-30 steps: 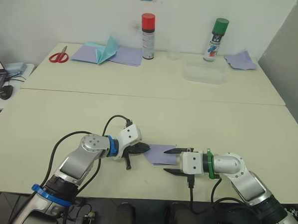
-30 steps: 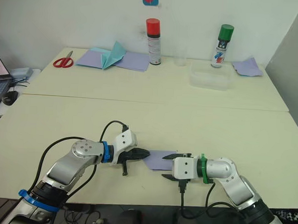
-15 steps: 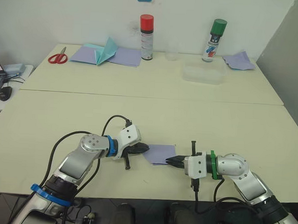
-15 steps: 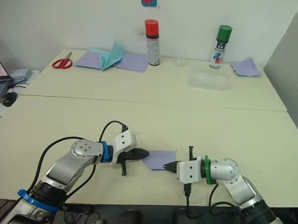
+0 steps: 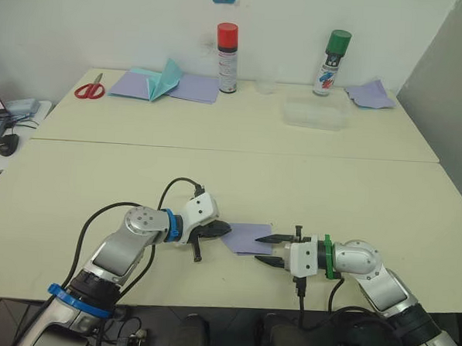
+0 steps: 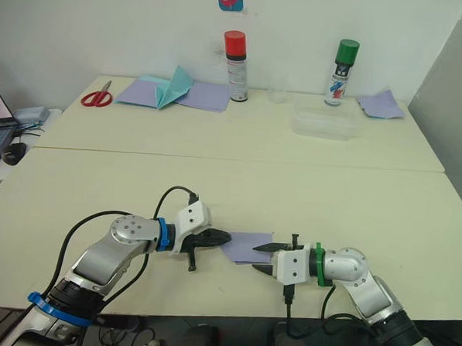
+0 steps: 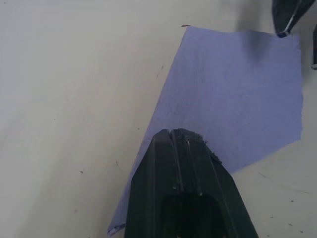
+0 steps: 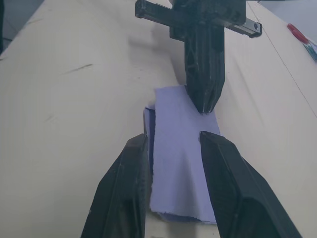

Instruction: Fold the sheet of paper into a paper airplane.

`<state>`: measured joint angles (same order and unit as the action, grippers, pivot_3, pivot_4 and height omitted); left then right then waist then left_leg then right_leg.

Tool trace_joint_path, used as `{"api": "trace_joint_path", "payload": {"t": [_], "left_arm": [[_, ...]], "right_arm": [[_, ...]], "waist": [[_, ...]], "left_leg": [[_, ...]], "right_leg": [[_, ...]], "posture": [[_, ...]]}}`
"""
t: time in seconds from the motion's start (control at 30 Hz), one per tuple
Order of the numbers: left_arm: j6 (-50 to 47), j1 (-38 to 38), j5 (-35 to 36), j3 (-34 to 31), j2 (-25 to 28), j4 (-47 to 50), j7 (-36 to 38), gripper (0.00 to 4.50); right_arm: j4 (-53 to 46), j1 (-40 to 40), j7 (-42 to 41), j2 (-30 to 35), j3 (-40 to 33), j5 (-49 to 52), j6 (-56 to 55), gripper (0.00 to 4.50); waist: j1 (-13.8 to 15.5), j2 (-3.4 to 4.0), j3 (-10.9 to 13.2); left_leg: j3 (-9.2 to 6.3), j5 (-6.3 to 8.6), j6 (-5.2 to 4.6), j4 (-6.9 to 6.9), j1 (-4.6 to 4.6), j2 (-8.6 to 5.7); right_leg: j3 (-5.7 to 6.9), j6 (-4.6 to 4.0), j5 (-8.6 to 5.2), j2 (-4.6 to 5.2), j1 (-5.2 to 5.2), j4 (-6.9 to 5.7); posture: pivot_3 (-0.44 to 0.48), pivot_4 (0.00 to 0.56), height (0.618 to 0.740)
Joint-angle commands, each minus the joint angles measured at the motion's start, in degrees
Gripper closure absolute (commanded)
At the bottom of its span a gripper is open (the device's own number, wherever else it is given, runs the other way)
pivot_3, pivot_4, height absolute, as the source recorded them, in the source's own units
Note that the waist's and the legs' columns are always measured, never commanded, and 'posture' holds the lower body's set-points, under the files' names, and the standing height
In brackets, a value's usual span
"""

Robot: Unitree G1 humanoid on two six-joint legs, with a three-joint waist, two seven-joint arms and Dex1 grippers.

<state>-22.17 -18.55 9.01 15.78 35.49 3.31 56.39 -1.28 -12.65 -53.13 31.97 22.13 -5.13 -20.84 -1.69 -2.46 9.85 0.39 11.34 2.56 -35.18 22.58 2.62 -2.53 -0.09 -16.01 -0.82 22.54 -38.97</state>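
red-cap spray can (image 5: 228, 57) | green-cap spray can (image 5: 332, 62) | red scissors (image 5: 89, 86) far left | teal folded paper (image 5: 166, 78) on lavender sheets (image 5: 190, 86) | clear tray (image 5: 318, 114) | clear cup (image 5: 267, 83)

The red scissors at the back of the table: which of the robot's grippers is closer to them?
Left. The left gripper sits on the same side as the scissors, pressing the sheet of paper near the front edge. The right gripper is farther across, at the paper's other end.

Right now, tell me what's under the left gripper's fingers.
The left gripper presses shut fingers onto the sheet of paper, lying on the table. Paper around them is visible.
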Motion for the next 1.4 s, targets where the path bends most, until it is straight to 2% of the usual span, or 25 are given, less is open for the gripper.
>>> {"api": "trace_joint_path", "payload": {"t": [0.03,0.17,0.7,0.8,0.9,0.93,1.07,1.23,1.4], "left_arm": [[-1.5,0.9,-1.8,1.5,0.5,-1.8,0.1,4.50],[-1.5,0.9,-1.8,1.5,0.6,-1.8,0.2,4.50],[-1.7,0.2,-2.2,1.9,0.1,-2.4,0.3,4.50],[-1.6,0.2,-2.3,1.9,0.1,-2.6,0.3,4.50],[-1.4,0.1,-2.5,2.1,0.1,-2.9,0.2,4.50],[-1.5,0.1,-2.5,2.1,0.1,-2.9,0.2,4.50],[-1.6,0.2,-2.5,2.1,0.0,-2.9,0.1,4.50],[-1.7,0.4,-2.4,2.2,0.0,-2.9,0.3,4.50],[-1.6,0.5,-2.4,2.2,0.0,-2.9,0.2,4.50]], "right_arm": [[-1.8,-0.5,2.2,-0.9,0.0,-2.1,1.0,2.81],[0.2,-1.4,3.7,-0.7,0.9,-6.2,-0.9,2.81],[1.6,-3.9,4.5,-3.7,1.1,-5.4,2.0,2.81],[1.5,-4.1,3.3,-3.7,1.1,-3.9,2.3,3.33],[1.4,-4.3,2.1,-3.5,1.2,-2.7,2.2,4.34],[1.2,-4.4,1.9,-3.5,1.1,-2.5,2.4,4.43],[-0.2,-4.3,-0.2,-3.8,0.8,0.9,5.3,4.43],[-4.8,-4.2,-4.7,-3.7,1.0,7.1,14.4,4.43],[-6.9,-4.8,-5.9,-3.5,1.0,8.3,18.0,4.43]], "waist": [[0.0,0.00,0.0],[0.0,0.00,0.0],[0.0,0.01,0.0],[0.0,0.01,0.0],[0.0,0.01,0.0],[0.0,0.01,0.0],[0.0,0.01,0.0],[0.0,0.01,0.0],[0.0,0.01,0.0]], "left_leg": [[0.01,0.00,0.00,0.00,-0.01,0.00],[0.00,0.00,0.00,0.00,-0.02,0.00],[-0.04,0.00,0.00,0.00,-0.15,0.02],[-0.04,0.00,0.00,0.00,-0.15,0.02],[-0.05,0.00,0.00,0.00,-0.16,0.02],[-0.05,0.00,0.00,0.00,-0.18,0.02],[-0.06,0.00,0.00,0.00,-0.18,0.03],[-0.09,0.00,0.00,0.00,-0.17,0.06],[-0.11,0.01,-0.01,0.01,-0.14,0.06]], "right_leg": [[-0.01,0.00,0.00,0.00,0.00,0.00],[0.00,0.00,0.00,0.00,-0.01,0.00],[0.02,-0.05,-0.03,0.01,-0.17,0.00],[0.01,-0.06,-0.03,0.02,-0.17,0.00],[0.03,-0.06,-0.03,0.01,-0.18,0.00],[0.03,-0.06,-0.03,0.01,-0.19,0.00],[0.02,-0.08,-0.05,0.02,-0.21,0.00],[0.03,-0.09,-0.05,0.05,-0.22,0.01],[0.06,-0.11,-0.07,0.10,-0.22,0.03]], "posture": [[0.000,0.150,0.740],[0.000,0.150,0.740],[0.000,0.150,0.740],[0.000,0.150,0.740],[0.000,0.150,0.740],[0.000,0.150,0.740],[0.000,0.150,0.740],[0.000,0.150,0.740],[0.000,0.150,0.740]]}}
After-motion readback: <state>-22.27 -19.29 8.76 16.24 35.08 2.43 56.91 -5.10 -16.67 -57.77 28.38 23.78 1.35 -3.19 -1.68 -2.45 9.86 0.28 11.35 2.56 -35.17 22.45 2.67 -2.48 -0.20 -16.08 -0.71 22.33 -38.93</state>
